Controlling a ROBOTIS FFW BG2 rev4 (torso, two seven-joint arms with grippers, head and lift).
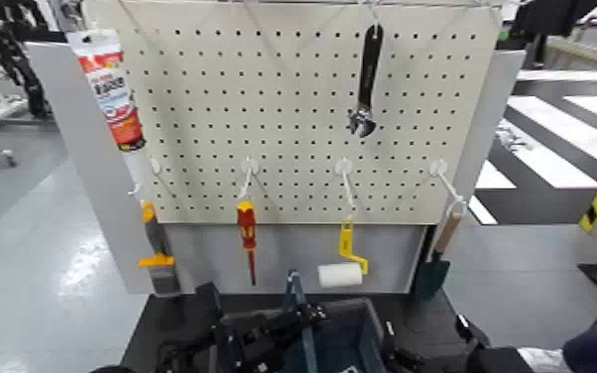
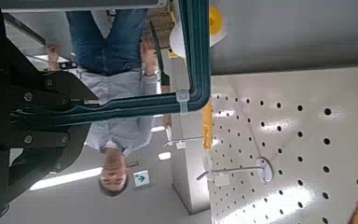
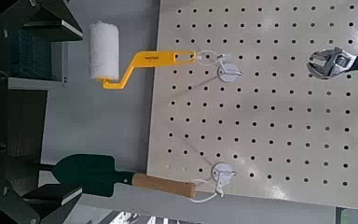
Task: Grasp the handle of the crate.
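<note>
The dark blue-grey crate sits at the bottom middle of the head view, in front of the pegboard stand. Its thin handle rises upright over its middle. My left gripper reaches in from the left at the handle. In the left wrist view the black fingers of the left gripper press on both sides of the handle bar, shut on it. My right arm rests low at the right. The right wrist view shows the right gripper with its fingers wide apart and nothing between them.
A pegboard stands behind the crate with a wrench, a red-and-yellow screwdriver, a yellow-handled paint roller, a trowel and a sealant tube. A person shows beyond the handle in the left wrist view.
</note>
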